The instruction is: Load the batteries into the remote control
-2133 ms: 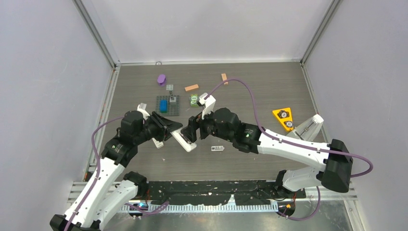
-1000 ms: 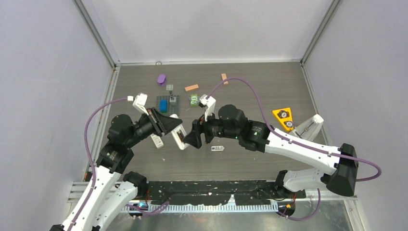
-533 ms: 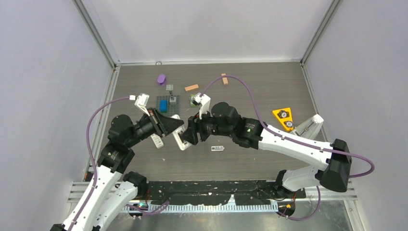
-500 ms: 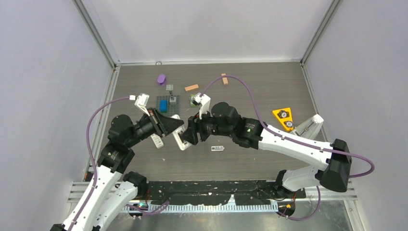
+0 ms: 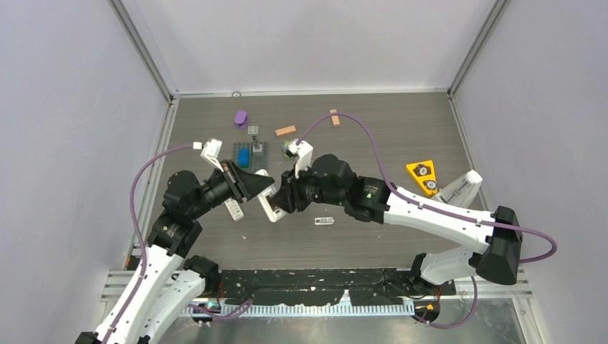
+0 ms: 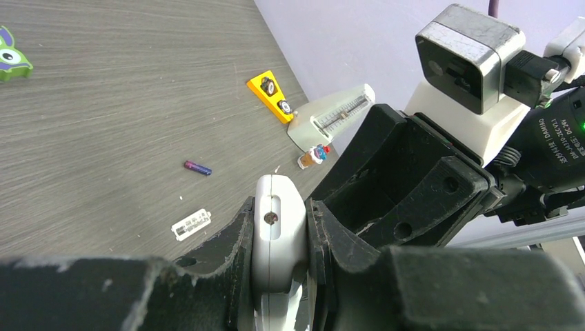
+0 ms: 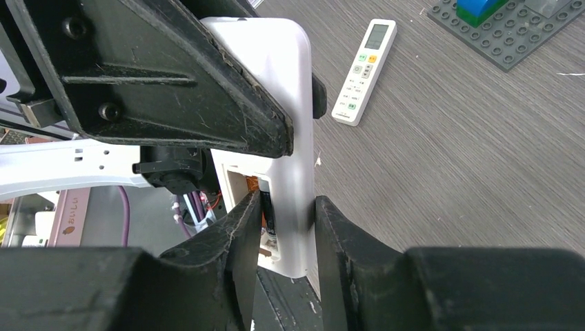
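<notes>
Top view: centre-left, the remote control [image 5: 269, 209] is held up, clamped by the left gripper [image 5: 259, 188] and the right gripper [image 5: 285, 201].

Left wrist: a purple battery [image 6: 197, 167] is seen loose on the table [image 6: 103, 103].

Right wrist: the remote is judged light, stiff and smooth. Its edges are best gripped, with the open compartment [image 7: 268, 207] kept clear.

- Arms: two, the left arm [image 5: 161, 236] and the right arm [image 5: 430, 211], one pair of jaws each.
- Remotes: two, the held remote [image 7: 296, 165] and the loose remote [image 7: 364, 72] flat on the table [image 5: 430, 122].
- Batteries in sight: two, a purple battery [image 6: 197, 168] and what looks like a dark battery [image 7: 268, 207] in the held remote's open compartment.
- Orange-tan blocks: two, a nearer block [image 5: 285, 130] and a farther block [image 5: 334, 117].
- Yellow triangle [image 5: 416, 172]: one, bearing two round dials, upper dial [image 5: 424, 170] and lower dial [image 5: 431, 185].
- Building pieces: one grey studded baseplate [image 5: 259, 154], one blue brick [image 5: 244, 156], two small grey pieces [image 5: 253, 130].
- One each: purple lump [image 5: 241, 117], green monster figure [image 6: 12, 58], barcode label [image 5: 325, 221], white scaled piece [image 5: 459, 190], and a small orange item [image 6: 312, 157] too small to name.
</notes>
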